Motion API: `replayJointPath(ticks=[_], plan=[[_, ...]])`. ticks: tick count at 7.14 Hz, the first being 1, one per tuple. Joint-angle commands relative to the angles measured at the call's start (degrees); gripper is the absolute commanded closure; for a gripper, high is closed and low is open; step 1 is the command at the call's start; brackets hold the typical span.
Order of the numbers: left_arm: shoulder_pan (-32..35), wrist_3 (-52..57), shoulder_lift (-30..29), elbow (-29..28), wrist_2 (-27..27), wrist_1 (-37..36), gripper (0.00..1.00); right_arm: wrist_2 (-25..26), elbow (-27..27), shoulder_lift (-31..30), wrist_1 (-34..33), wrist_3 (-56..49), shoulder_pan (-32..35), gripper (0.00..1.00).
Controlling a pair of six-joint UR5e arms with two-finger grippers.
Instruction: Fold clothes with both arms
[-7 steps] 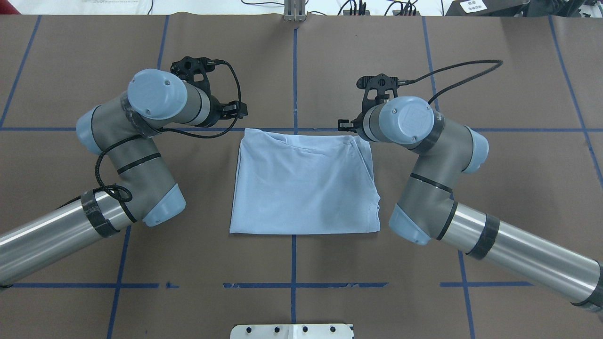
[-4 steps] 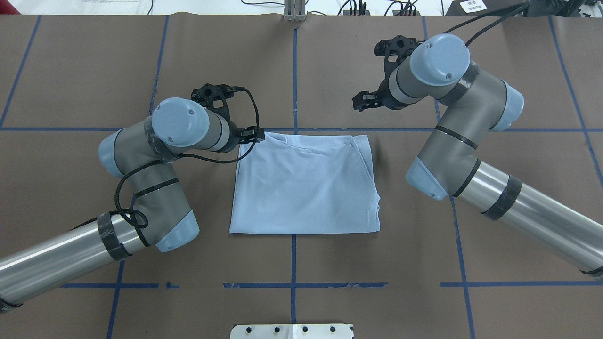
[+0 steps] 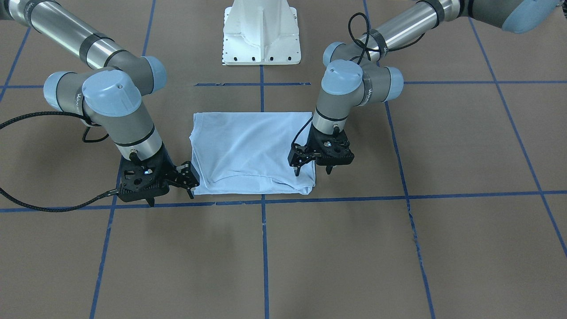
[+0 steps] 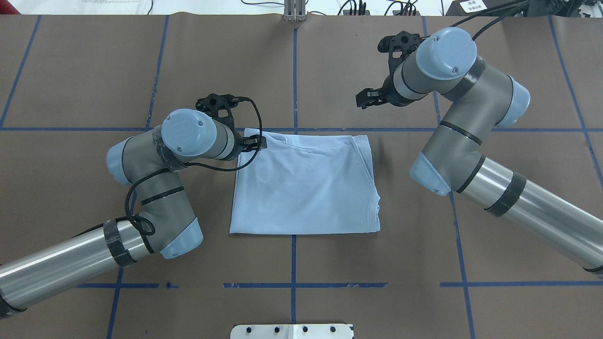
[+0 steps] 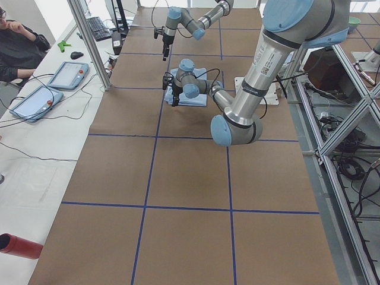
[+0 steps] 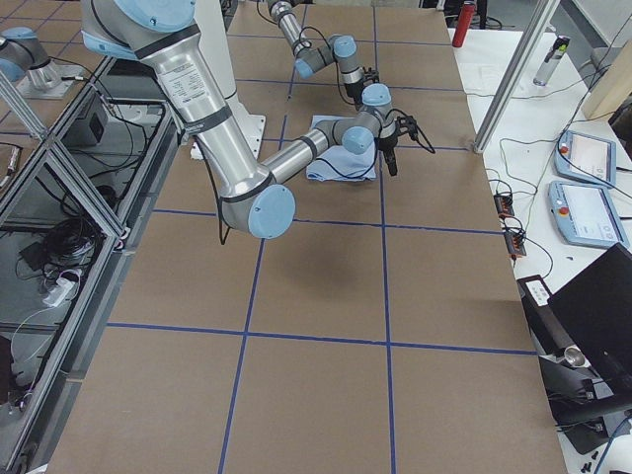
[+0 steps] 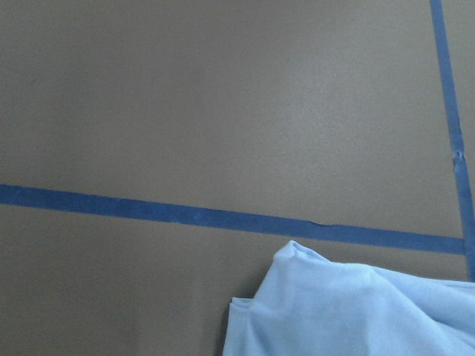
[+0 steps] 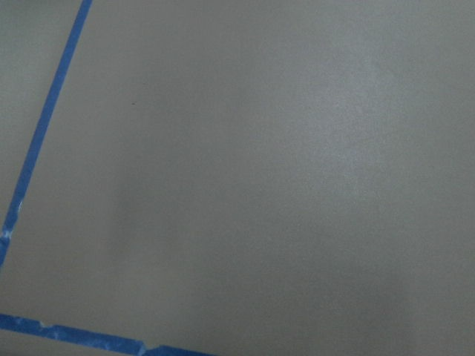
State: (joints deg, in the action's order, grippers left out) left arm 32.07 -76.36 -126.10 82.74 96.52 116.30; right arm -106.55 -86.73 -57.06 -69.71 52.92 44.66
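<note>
The light blue clothes (image 4: 306,183), a T-shirt folded into a rough square, lie flat at the table's middle (image 3: 248,150). My left gripper (image 3: 312,173) is open over the shirt's far left corner (image 4: 254,141). One fingertip is over the cloth and the other is beyond its edge. Whether it touches the cloth I cannot tell. The left wrist view shows only that corner (image 7: 356,311) on the brown table. My right gripper (image 3: 172,198) is open and empty, raised off the table beyond the shirt's far right corner (image 4: 370,98). The right wrist view shows only bare table and tape.
Blue tape lines (image 4: 294,70) cross the brown table top. The white pedestal base (image 3: 261,35) stands at the robot's side. A person (image 5: 21,44) sits at a side table with tablets (image 5: 68,74); a red cylinder (image 5: 21,245) lies near it.
My right gripper left the shirt's far right corner and rose up and away toward the far right. My left arm shifted a little and lowered at the shirt's far left corner.
</note>
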Motion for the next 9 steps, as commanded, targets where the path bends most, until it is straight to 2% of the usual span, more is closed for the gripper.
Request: replayJointPath(ticks=[1, 6, 9], plan=[[0.01, 0.15, -0.64, -2.31, -1.58, -0.11, 0.00, 0.12, -0.02, -0.15, 0.10, -0.01, -0.01, 0.00], [1.50, 0.77, -0.55, -4.87, -2.47, -0.20, 0.00, 0.12, 0.07, -0.15, 0.19, -0.01, -0.09, 0.00], [4.13, 2.00, -0.64, -4.44, -2.12, -0.55, 0.00, -0.23, -0.02, -0.15, 0.01, -0.01, -0.09, 0.00]])
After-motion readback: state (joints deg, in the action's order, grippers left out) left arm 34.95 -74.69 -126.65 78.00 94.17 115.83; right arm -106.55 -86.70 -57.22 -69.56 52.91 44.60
